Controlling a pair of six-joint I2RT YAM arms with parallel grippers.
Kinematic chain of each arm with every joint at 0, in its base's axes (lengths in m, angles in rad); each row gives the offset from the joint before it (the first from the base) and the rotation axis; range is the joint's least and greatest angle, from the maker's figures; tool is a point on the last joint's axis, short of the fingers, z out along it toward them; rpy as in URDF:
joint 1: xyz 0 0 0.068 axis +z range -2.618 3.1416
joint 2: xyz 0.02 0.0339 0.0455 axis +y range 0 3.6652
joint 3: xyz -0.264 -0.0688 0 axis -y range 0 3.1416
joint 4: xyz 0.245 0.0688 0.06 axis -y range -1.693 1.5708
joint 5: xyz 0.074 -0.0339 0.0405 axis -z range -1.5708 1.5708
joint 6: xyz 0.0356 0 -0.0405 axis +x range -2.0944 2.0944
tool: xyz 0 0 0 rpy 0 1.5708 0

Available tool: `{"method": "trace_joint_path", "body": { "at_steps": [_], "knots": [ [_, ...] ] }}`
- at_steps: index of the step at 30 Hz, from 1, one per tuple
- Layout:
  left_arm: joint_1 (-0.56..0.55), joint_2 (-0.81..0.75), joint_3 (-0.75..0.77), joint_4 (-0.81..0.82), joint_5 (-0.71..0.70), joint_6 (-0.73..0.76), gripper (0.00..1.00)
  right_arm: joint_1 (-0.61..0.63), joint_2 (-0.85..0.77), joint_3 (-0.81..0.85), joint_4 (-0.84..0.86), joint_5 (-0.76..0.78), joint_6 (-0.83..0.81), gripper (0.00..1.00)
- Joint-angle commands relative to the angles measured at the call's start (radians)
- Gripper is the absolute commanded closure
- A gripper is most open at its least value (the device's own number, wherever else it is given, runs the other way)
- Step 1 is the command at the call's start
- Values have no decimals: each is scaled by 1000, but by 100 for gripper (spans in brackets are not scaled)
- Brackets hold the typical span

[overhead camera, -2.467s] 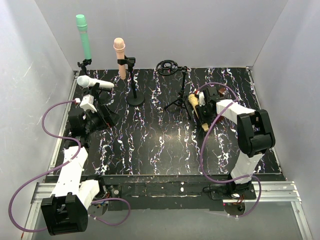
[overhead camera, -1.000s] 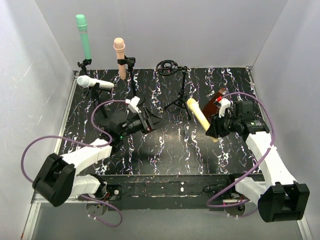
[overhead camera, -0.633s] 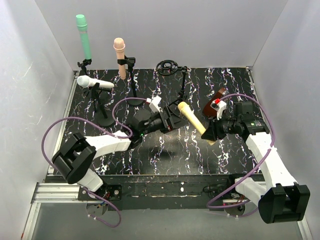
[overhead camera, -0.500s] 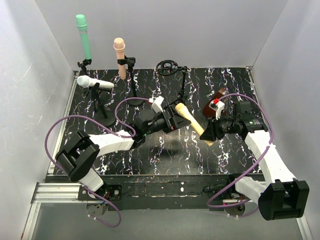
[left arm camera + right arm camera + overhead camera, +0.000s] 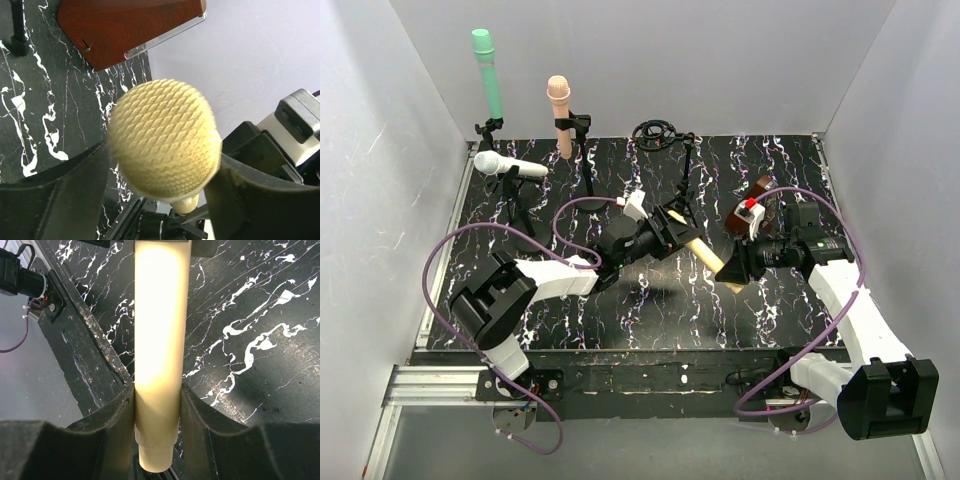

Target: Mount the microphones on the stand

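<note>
The yellow microphone (image 5: 705, 256) hangs tilted above the mat. My right gripper (image 5: 732, 270) is shut on its handle near the tail end, as the right wrist view (image 5: 157, 390) shows. My left gripper (image 5: 675, 228) is closing its jaws on either side of the mesh head (image 5: 164, 137). The mint green microphone (image 5: 487, 80), the peach-pink microphone (image 5: 560, 115) and the white microphone (image 5: 510, 166) each sit in a stand at the back left. A tripod stand (image 5: 682, 190) with an empty round clip (image 5: 658, 133) is at the back centre.
A brown wedge-shaped object (image 5: 757, 200) lies on the black marbled mat (image 5: 640, 310) behind my right gripper; it also shows in the left wrist view (image 5: 130, 30). Purple cables loop from both arms. White walls close in three sides.
My right gripper has lifted the yellow microphone off the mat and tilted it. My left arm has swept from the white microphone's stand across to the middle and is closing round the yellow head.
</note>
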Motion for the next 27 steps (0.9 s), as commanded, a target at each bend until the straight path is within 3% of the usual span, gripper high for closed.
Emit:
{"method": "trace_joint_path", "body": {
  "at_steps": [1,3,4,5,6,9,11,18,22,27],
  "knots": [
    [-4,16,36,69,-3,-66,45,8,-3,27,24,-36,-20,99],
    [-4,30,35,104,21,-83,63,8,-2,24,27,-33,-23,99],
    [-3,33,30,124,32,-87,92,10,-2,24,27,-33,-25,99],
    [-3,34,27,143,40,-89,100,10,0,24,25,-31,-29,99],
    [-4,25,21,152,42,-86,100,10,1,26,21,-31,-40,99],
    [5,-37,3,118,45,18,100,11,18,59,-80,-72,-176,47],
    [14,-113,7,21,43,153,100,11,33,99,-163,-80,-265,21],
    [89,-396,180,-555,-73,751,100,-42,59,123,-240,-152,-410,13],
    [221,-415,337,-707,-25,873,100,-84,70,67,-219,-229,-430,13],
    [270,-270,643,-830,-46,1023,100,-131,70,50,-231,-227,-456,12]
  ]
}}
